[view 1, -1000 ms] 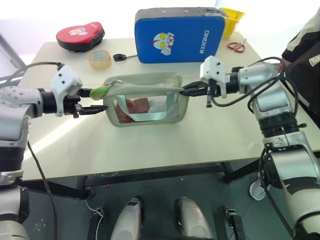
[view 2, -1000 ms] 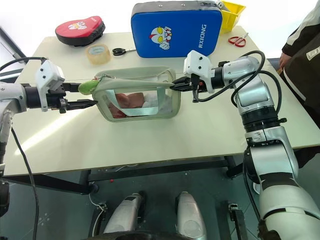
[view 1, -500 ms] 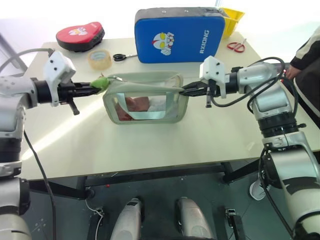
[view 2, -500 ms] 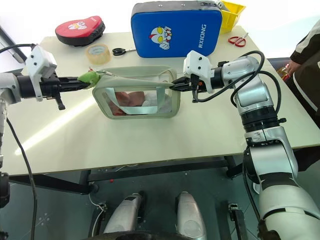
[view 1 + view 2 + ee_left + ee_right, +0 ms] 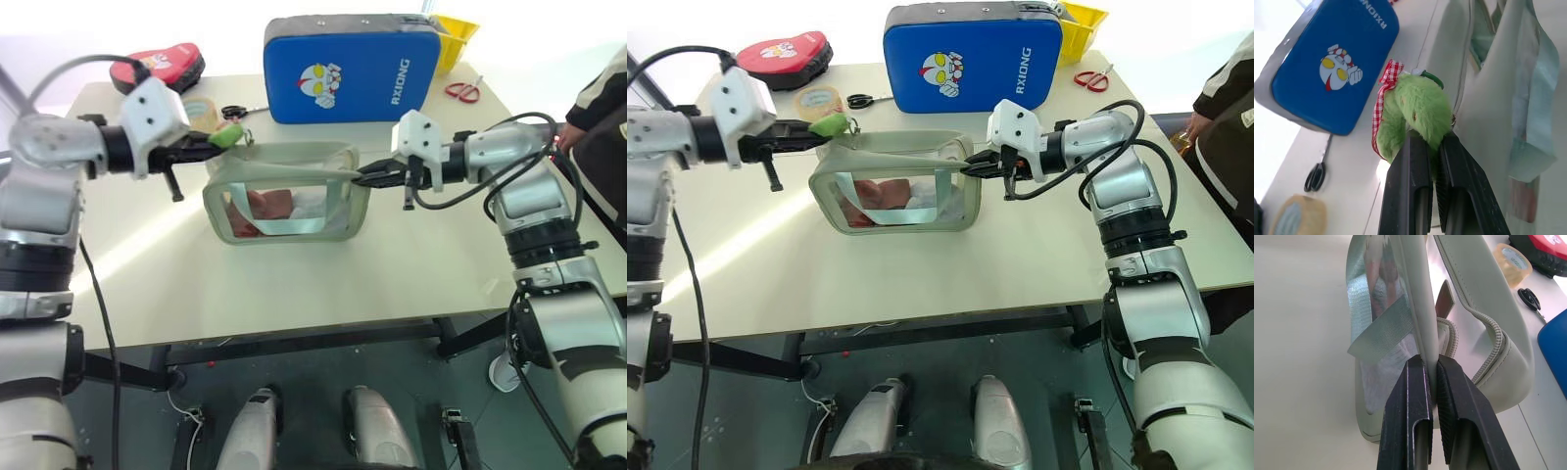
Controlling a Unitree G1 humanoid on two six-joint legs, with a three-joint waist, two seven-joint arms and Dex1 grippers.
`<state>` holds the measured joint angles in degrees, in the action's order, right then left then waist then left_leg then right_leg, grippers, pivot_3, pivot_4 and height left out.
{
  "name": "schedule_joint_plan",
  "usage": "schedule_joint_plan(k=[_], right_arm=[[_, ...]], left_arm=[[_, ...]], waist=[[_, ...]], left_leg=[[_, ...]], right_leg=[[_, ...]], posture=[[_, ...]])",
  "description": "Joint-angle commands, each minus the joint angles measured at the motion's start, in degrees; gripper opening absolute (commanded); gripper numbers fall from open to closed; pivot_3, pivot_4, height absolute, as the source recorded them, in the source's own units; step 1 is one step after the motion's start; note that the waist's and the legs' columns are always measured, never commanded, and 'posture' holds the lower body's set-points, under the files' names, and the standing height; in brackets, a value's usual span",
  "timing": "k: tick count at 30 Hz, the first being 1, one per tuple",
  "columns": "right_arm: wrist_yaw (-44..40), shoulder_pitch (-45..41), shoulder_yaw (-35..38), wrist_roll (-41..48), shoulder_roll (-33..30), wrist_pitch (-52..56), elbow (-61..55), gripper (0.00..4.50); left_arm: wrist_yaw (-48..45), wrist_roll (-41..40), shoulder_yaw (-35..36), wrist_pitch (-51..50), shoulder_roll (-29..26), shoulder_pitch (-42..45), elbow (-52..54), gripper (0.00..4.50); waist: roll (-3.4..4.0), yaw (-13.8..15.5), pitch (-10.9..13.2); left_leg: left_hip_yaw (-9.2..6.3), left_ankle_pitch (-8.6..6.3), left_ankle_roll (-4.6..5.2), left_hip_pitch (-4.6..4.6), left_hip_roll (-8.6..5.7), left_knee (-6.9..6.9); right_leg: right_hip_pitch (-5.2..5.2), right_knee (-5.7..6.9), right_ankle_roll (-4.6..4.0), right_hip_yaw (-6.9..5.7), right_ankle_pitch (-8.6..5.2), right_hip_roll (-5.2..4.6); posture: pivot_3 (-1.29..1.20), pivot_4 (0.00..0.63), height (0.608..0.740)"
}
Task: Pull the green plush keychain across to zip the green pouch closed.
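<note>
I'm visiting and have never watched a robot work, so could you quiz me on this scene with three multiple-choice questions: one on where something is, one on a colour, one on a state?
1. Where is the tape roll?
A. inside the pouch
B. on the table behind the pouch
C. on the floor

2. What colour is the big cartoon pad?
A. blue
B. red
C. yellow

3. What is the left gripper doing?
A. hanging open
B. gripping scissors
C. pinching the green plush keychain

Answers:
1 B: it lies on the table past the green pouch.
2 A: its face is blue.
3 C: its fingers are clamped on the fuzz.
</note>
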<state>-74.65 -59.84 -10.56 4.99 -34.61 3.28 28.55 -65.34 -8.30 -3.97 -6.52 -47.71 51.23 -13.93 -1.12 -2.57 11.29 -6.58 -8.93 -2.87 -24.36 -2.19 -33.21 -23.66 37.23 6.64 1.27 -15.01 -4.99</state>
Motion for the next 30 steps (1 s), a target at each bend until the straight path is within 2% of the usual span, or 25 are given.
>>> schedule_joint_plan(k=[1, 2, 5, 10, 12, 18, 21, 27, 30], right_arm=[[0.3, -2.1, 0.8, 0.1, 0.2, -0.8, -0.5, 0.00], [0.3, -2.0, 0.9, 0.1, 0.2, -0.7, -0.7, 0.00], [0.2, -1.9, 0.9, 0.1, 0.0, -0.4, -1.1, 0.00], [0.1, -1.8, 1.0, 0.0, -0.2, -0.1, -1.6, 0.00], [0.2, -1.8, 0.9, 0.0, -0.1, 0.1, -1.8, 0.00], [0.3, -2.7, 0.8, -0.3, 0.1, -0.6, -0.3, 0.00], [0.2, -3.2, 0.6, -0.4, 0.4, -0.9, 0.3, 0.00], [-0.3, -3.4, 0.6, -0.6, 0.6, -1.4, 0.8, 0.00], [-0.5, -3.7, 0.5, -0.7, 0.9, -1.7, 1.1, 0.00]], left_arm=[[-0.8, 1.4, -1.4, 3.1, 1.6, 1.7, -0.9, 0.04], [-1.5, 1.0, -1.5, 2.9, 2.1, 1.9, -1.2, 0.04], [-3.7, -0.2, -1.3, 2.0, 2.2, 2.3, -1.7, 1.11], [-4.8, -0.9, 0.5, -0.5, 0.8, 4.3, -3.2, 3.69], [-5.3, -0.3, 0.7, -0.3, -0.7, 5.4, -4.6, 4.47], [-6.3, -1.6, 2.4, -2.2, -4.0, 8.0, -6.5, 4.47], [-6.5, -4.6, 4.7, -7.5, -5.0, 6.8, -3.3, 4.47], [-5.5, -11.2, 9.4, -20.5, -7.2, -6.2, 10.0, 4.47], [-3.7, -9.4, 9.3, -19.4, -7.7, -12.9, 11.7, 4.47]], waist=[[0.00, 0.0, 0.0], [0.00, 0.0, 0.0], [0.00, -0.1, 0.0], [0.00, -0.1, 0.0], [0.00, -0.2, 0.0], [0.00, -0.2, 0.0], [0.00, -0.2, 0.0], [0.01, -0.8, 0.0], [0.01, -1.0, 0.0]], left_leg=[[0.00, 0.00, 0.00, 0.00, 0.00, 0.00], [0.00, 0.00, 0.00, 0.00, 0.00, 0.00], [0.00, 0.00, 0.00, 0.00, 0.00, -0.01], [0.00, 0.00, 0.00, 0.00, 0.00, -0.01], [-0.01, 0.00, 0.01, 0.00, 0.00, -0.02], [0.00, 0.00, 0.01, 0.00, 0.00, -0.02], [-0.01, 0.00, 0.01, 0.00, 0.00, -0.02], [-0.01, 0.00, 0.01, 0.01, 0.01, 0.00], [-0.02, 0.00, 0.01, 0.02, 0.01, 0.01]], right_leg=[[0.00, 0.00, 0.00, 0.00, 0.00, 0.00], [0.00, 0.00, 0.00, 0.00, 0.00, 0.00], [-0.01, 0.01, 0.00, 0.00, 0.00, 0.00], [-0.01, 0.04, 0.00, 0.00, 0.00, 0.00], [-0.01, 0.04, 0.00, 0.00, 0.00, 0.00], [-0.01, 0.06, 0.01, 0.00, 0.00, 0.00], [-0.02, 0.06, 0.01, 0.00, -0.01, 0.00], [-0.02, 0.10, 0.01, 0.00, -0.01, 0.00], [-0.02, 0.11, 0.01, 0.01, -0.01, 0.00]], posture=[[0.00, 0.150, 0.740], [0.00, 0.150, 0.740], [0.00, 0.150, 0.740], [0.00, 0.150, 0.740], [0.00, 0.150, 0.740], [0.00, 0.150, 0.740], [0.00, 0.150, 0.740], [0.00, 0.150, 0.740], [0.00, 0.150, 0.740]])
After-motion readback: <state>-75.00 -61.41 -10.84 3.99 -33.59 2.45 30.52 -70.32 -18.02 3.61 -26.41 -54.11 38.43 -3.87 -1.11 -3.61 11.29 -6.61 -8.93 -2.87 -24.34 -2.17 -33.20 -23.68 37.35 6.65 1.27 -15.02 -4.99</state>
